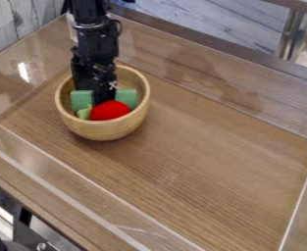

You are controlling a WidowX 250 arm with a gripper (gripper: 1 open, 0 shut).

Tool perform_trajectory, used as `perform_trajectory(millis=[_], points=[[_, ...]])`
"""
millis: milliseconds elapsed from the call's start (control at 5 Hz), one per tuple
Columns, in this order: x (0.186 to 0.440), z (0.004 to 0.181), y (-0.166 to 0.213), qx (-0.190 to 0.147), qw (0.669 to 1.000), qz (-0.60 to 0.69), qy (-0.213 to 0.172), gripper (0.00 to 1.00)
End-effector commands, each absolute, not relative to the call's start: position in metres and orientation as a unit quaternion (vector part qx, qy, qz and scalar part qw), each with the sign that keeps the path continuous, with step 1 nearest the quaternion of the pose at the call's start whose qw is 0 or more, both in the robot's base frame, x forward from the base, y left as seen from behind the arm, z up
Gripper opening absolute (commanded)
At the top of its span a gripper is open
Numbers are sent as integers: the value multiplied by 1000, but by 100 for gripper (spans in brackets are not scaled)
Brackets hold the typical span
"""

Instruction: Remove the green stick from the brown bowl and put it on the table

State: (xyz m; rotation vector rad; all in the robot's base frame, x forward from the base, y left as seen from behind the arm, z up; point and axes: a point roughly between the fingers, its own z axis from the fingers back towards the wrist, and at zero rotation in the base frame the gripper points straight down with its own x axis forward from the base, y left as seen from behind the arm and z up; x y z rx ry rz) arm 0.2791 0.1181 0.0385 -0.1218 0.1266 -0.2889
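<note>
Both open fingers straddle the green stick.

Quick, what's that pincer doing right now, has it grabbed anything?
Pincer: open, down inside the brown bowl over the green stick, holding nothing yet.

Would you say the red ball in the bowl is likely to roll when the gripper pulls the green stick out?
Probably: the red ball is round and rests against the green stick. The bowl's curved walls should contain it. It looks light.
</note>
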Motion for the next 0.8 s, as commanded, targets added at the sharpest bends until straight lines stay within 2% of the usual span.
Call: perform_trajectory(millis=[0,200,600], points=[[292,28,112,-49,984,-164,47,100],[295,19,105,-50,981,-180,49,0],[295,14,112,-65,982,-170,52,0]])
